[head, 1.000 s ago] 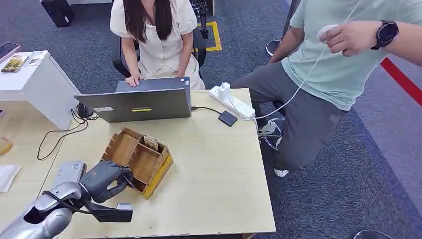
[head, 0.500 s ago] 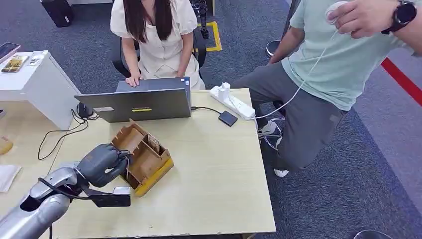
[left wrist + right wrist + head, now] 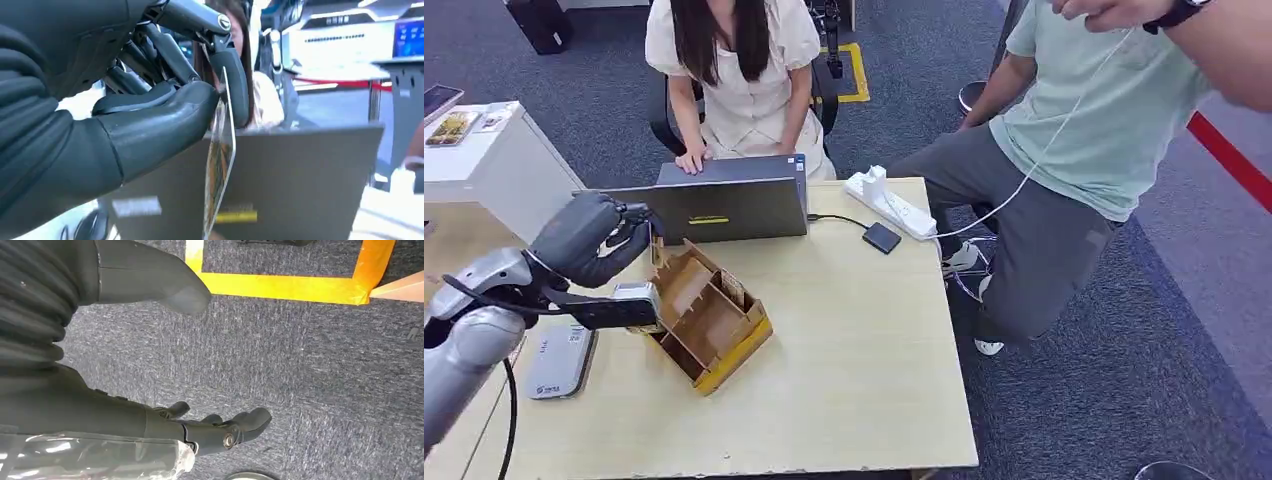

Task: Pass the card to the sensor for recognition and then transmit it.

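Observation:
My left hand is raised above the table's left side, just in front of the laptop. It pinches a thin printed card between thumb and fingers, and the card hangs edge-on in the left wrist view. The grey flat sensor lies on the table below and nearer than the hand. Right of the hand sits the wooden card box, tilted on the tabletop, with another card standing in one slot. My right hand hangs over grey carpet, fingers apart and holding nothing.
A grey laptop stands at the table's far edge with a person seated behind it. A white power strip and a small black box lie at the back right. Another person leans at the right side. A white cabinet stands left.
My left hand has lifted out of the wooden box with the card and moved up and back toward the laptop, uncovering the sensor. The box has shifted slightly. The person at right raised an arm.

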